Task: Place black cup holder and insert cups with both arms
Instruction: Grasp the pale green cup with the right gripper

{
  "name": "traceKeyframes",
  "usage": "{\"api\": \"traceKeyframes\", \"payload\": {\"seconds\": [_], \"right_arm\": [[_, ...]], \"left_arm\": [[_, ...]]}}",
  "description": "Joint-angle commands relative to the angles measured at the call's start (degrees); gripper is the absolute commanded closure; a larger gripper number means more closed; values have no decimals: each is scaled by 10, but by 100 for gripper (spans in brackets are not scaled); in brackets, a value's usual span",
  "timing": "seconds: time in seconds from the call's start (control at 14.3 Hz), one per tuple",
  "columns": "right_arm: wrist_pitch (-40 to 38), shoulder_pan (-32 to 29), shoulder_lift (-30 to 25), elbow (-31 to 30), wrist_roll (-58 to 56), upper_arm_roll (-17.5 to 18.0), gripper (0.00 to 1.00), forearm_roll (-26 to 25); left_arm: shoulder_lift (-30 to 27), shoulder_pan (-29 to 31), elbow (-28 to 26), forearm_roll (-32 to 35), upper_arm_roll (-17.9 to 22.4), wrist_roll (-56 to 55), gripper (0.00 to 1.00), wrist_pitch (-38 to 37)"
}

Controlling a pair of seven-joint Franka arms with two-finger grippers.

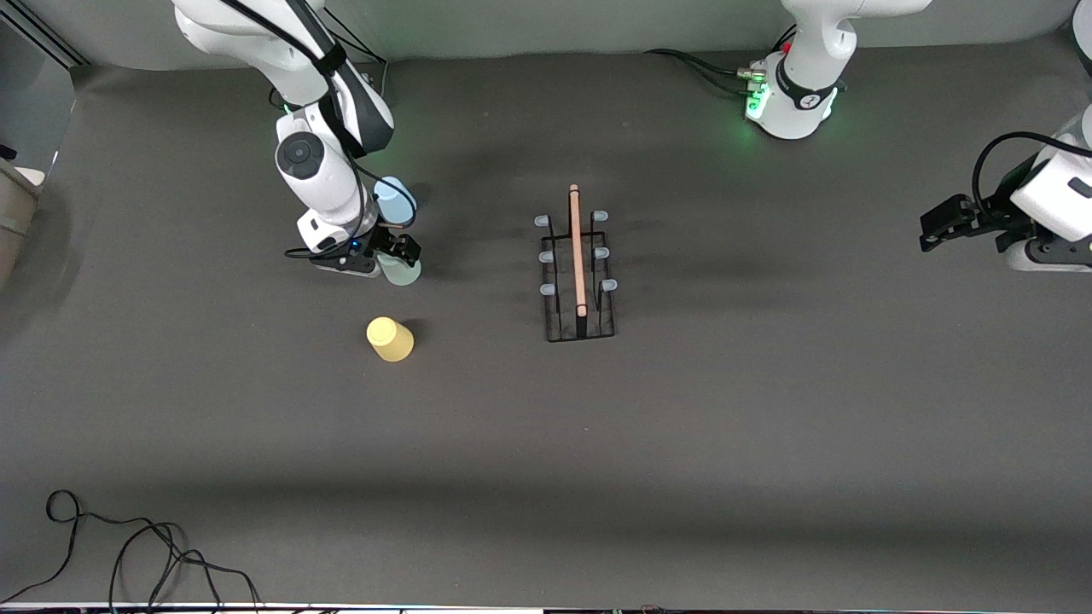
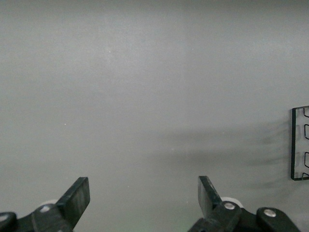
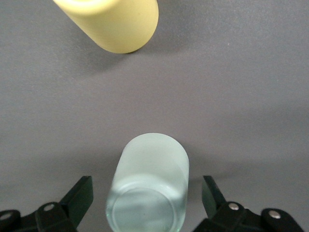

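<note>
The black cup holder (image 1: pixel 577 264) stands mid-table with its wooden rod handle on top; one corner of it (image 2: pixel 299 145) shows in the left wrist view. Three cups stand toward the right arm's end: light blue (image 1: pixel 395 200) farthest from the front camera, pale green (image 1: pixel 401 271) in the middle, yellow (image 1: pixel 390 338) nearest. My right gripper (image 1: pixel 396 253) is low over the pale green cup (image 3: pixel 149 188). It is open (image 3: pixel 145 191), one finger on each side with gaps to the cup wall. The yellow cup (image 3: pixel 113 24) lies further on. My left gripper (image 1: pixel 930 230) waits open (image 2: pixel 144 191) over bare table at the left arm's end.
The table is covered with a dark grey mat (image 1: pixel 768 409). Black cables (image 1: pixel 128 554) lie at the front edge on the right arm's end. The left arm's base (image 1: pixel 793 102) glows green along the table's back edge.
</note>
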Motion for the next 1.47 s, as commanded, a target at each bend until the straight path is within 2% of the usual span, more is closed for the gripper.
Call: {"api": "traceKeyframes", "payload": {"seconds": [0.0,0.07,0.14,0.35,0.49,0.7,1.05,1.26,1.4], "right_arm": [[5,6,8,5,8,-5,0,6],[7,7,10,5,7,-5,3,6],[12,7,10,5,7,-5,17,6],[11,7,7,5,2,-5,71,6],[8,7,0,6,1,-5,98,6],[-9,8,-29,10,12,-5,100,6],[-191,8,-112,74,34,-4,100,6],[-279,10,-118,139,63,0,100,6],[-308,10,-111,182,92,16,100,7]], "left_arm": [[-11,1,-24,10,-2,7,0,35],[-11,1,-32,10,-1,7,0,49],[-11,2,-36,10,-2,6,0,54],[-11,5,-48,10,-1,7,0,70],[-10,6,-48,10,0,7,0,73],[-9,12,-48,11,0,7,0,72],[-12,13,-57,16,0,7,0,70],[-12,16,-57,19,3,7,0,71],[-12,15,-57,19,3,7,0,71]]}}
